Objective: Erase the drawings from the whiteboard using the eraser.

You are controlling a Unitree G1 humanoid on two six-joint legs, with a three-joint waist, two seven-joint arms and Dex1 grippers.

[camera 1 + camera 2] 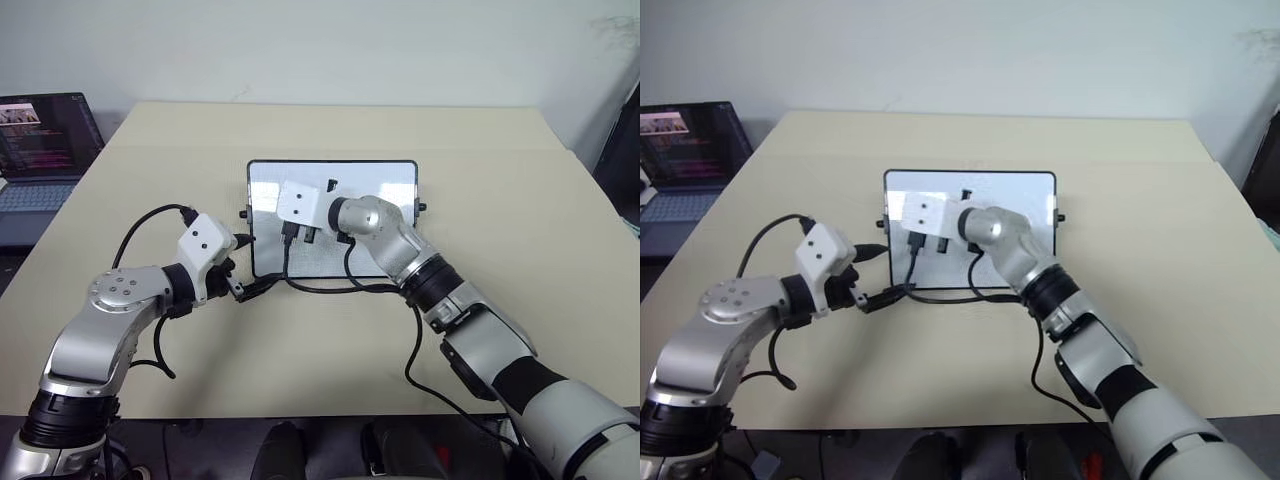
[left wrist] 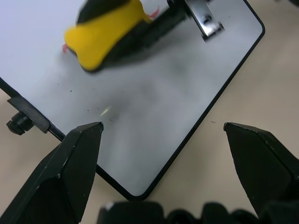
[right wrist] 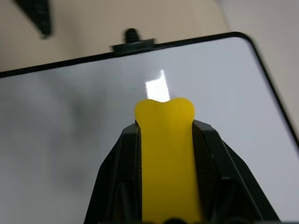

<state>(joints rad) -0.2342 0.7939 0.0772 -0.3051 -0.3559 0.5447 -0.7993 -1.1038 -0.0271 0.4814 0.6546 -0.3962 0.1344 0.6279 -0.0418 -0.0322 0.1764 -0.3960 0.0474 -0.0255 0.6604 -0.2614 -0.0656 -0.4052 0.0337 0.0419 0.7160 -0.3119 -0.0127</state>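
— Nearest us are two arms reaching over the tan table (image 1: 520,200). How many grippers do you count?

— Two. Left gripper (image 2: 163,133) hangs at the near left corner of the whiteboard (image 1: 385,180), its two black fingers (image 2: 70,163) spread wide with nothing between them; in its wrist view one finger sits over the board's black frame and the other over bare table.

— And the right gripper (image 3: 164,135)?

— Clamped tight on the eraser (image 3: 166,154). One eraser, yellow, its rounded end sticking out past the fingertips and pointing at the white surface. From the left wrist view the eraser (image 2: 105,35) sits low over the board, but I can't tell whether it touches.

— One board?

— One, lying flat in the middle of the table, black frame, a small knob (image 3: 132,35) on its side edge.

— Any drawings (image 2: 65,48) left?

— I see red strokes peeking out on either side of the eraser in the left wrist view. How many marks, I can't count; the eraser covers most of them. A greyish smear lies across the board nearby.

— Anything else around?

— One laptop (image 1: 40,150), open, on a separate surface off the table's far left corner. Black cables (image 1: 320,287) trail from both wrists, the right one's across the board's near edge. No containers anywhere.
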